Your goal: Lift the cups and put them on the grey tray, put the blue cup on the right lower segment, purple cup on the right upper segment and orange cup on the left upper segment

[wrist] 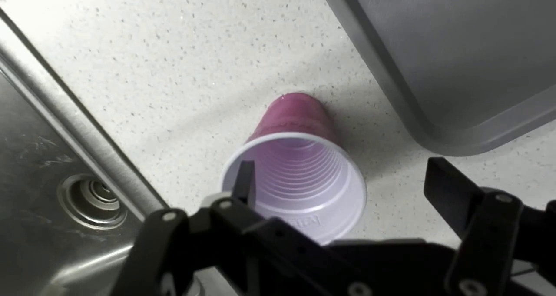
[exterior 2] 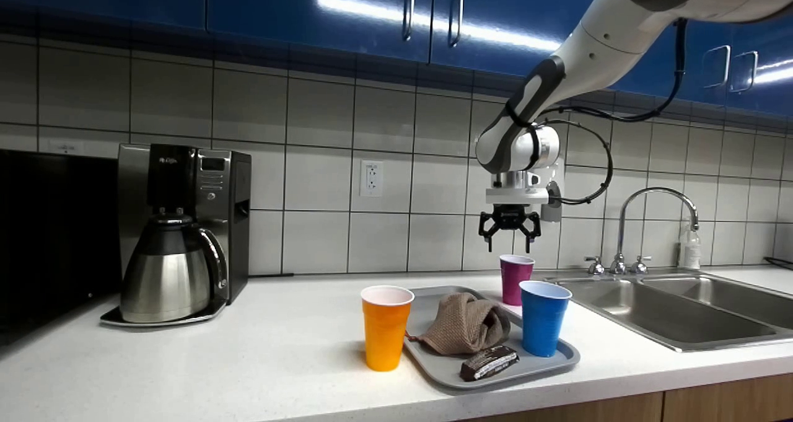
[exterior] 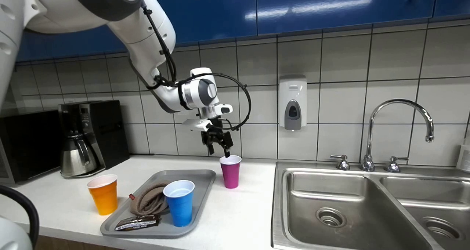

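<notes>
The purple cup stands upright on the counter just beyond the grey tray's right side; it also shows in an exterior view. My gripper is open and empty, just above the purple cup's rim, also seen in an exterior view. In the wrist view, one finger of the gripper overlaps the mouth of the purple cup; the other finger is off to its side, over the counter. The blue cup stands upright on the tray's near right part. The orange cup stands on the counter by the tray's left edge.
A brown cloth and a dark wrapped bar lie on the tray. A steel sink with a tap is at the right. A coffee maker stands at the left. A soap dispenser hangs on the wall.
</notes>
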Motion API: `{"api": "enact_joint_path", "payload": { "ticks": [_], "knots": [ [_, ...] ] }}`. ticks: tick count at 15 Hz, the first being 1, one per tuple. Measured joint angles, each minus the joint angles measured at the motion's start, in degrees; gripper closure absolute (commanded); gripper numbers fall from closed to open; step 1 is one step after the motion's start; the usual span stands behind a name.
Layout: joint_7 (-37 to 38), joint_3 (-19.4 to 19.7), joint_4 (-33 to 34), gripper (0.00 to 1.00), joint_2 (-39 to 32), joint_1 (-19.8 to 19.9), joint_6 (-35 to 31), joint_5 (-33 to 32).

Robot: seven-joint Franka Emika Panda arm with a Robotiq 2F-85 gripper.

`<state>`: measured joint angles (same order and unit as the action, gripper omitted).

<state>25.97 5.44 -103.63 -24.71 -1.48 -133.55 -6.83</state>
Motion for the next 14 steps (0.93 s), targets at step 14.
{"api": "enact_joint_path", "payload": {
  "ticks": [14],
  "knots": [
    [-0.4,0.0,9.7,0.0,-8.8,-0.3,0.0,1.2]
  ]
}}
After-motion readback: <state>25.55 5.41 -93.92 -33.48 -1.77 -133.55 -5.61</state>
